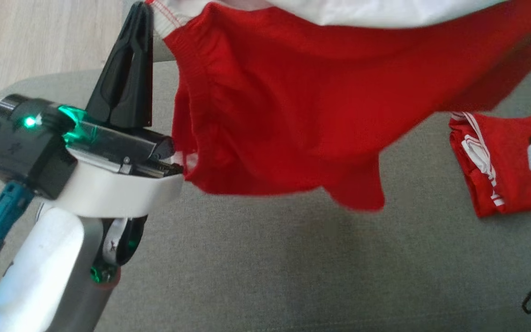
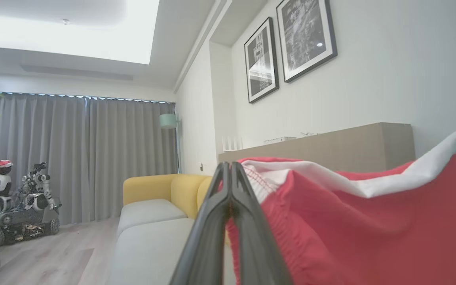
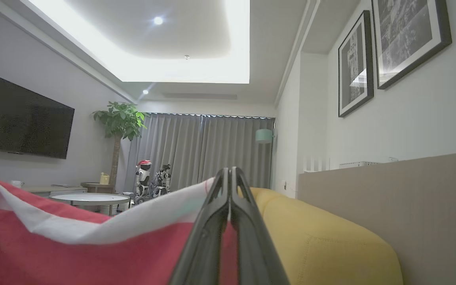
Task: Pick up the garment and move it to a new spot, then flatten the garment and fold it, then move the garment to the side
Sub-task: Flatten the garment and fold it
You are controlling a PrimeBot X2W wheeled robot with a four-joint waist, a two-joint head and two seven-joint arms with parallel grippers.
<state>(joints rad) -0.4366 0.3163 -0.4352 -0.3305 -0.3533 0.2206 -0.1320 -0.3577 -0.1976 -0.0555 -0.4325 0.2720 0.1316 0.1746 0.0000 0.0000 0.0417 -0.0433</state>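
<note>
Garment [image 1: 293, 92], red with white band, hanging stretched above grey sofa seat [image 1: 270, 267], pinched along band by left gripper [image 2: 230, 166] and right gripper [image 3: 228, 171]. Keep 2 grips level and apart; lay hem down first.

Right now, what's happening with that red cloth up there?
Both grippers are shut on one red knit garment with a white band, the left gripper at one end and the right gripper at the other. It hangs stretched between them above the grey fabric seat. A second red-and-white garment lies folded on that seat, to the right.
</note>
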